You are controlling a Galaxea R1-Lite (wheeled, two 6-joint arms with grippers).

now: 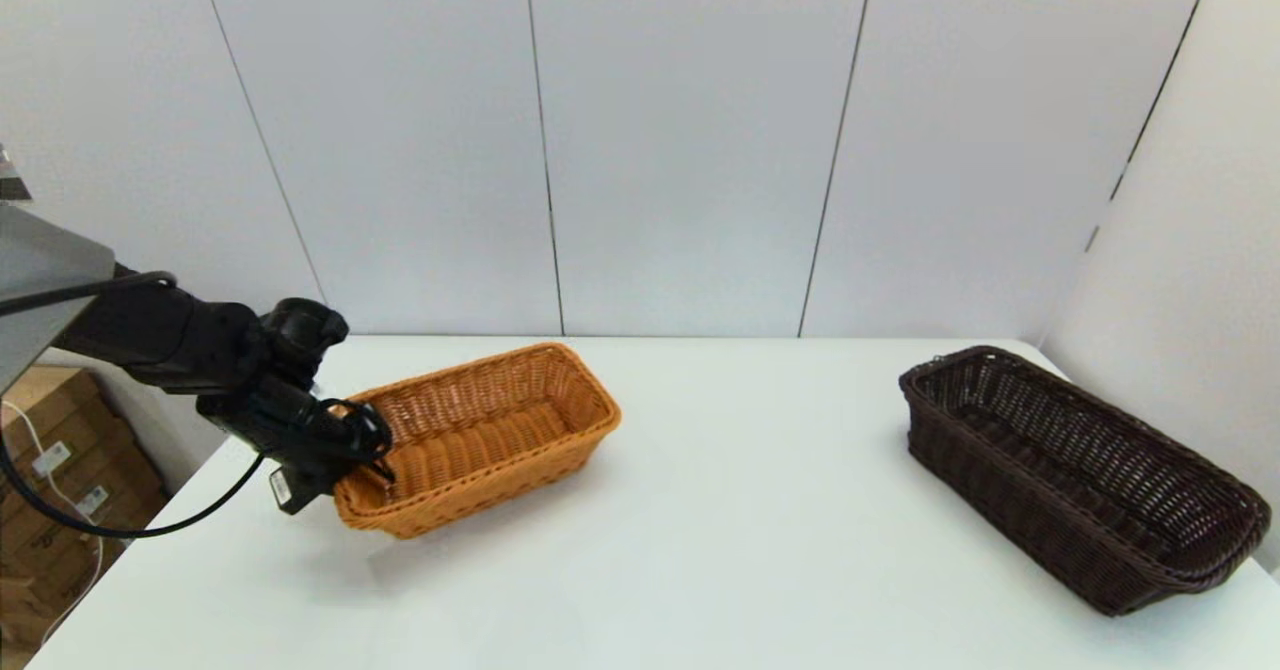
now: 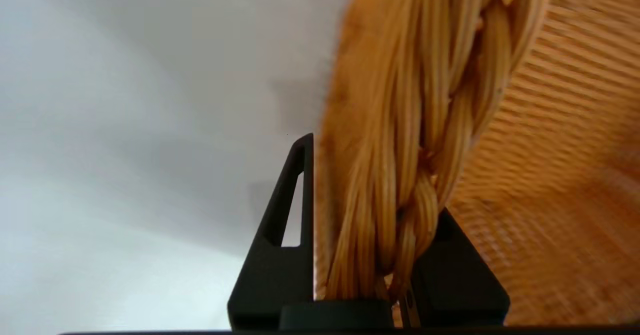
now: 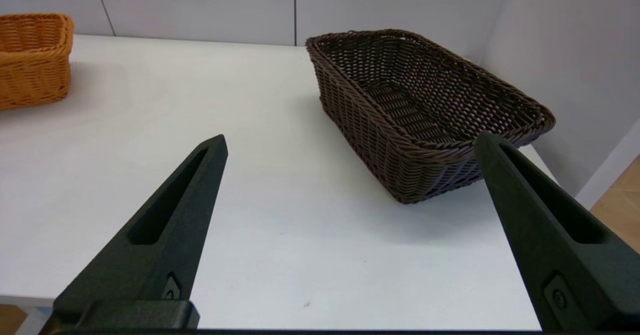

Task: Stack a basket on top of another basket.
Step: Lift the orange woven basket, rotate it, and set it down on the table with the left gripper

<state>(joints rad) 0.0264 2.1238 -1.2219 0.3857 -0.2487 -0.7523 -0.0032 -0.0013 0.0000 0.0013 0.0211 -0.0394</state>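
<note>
The orange-tan basket [image 1: 480, 435] lies at the left of the white table [image 1: 720, 530], and its near-left end looks slightly raised. My left gripper [image 1: 372, 458] is shut on the braided rim of that end. In the left wrist view the rim [image 2: 425, 100] sits between the two black fingers [image 2: 280, 255], with one finger outside the wall and one inside. The dark brown basket [image 1: 1070, 470] rests empty at the table's right side, near the back right corner. My right gripper [image 3: 350, 139] hangs open in front of the dark brown basket [image 3: 415, 100], apart from it and out of the head view.
Grey wall panels [image 1: 690, 140] close off the back and the right side of the table. Cardboard boxes [image 1: 50, 470] stand on the floor beyond the table's left edge. A black cable [image 1: 120, 530] loops below the left arm.
</note>
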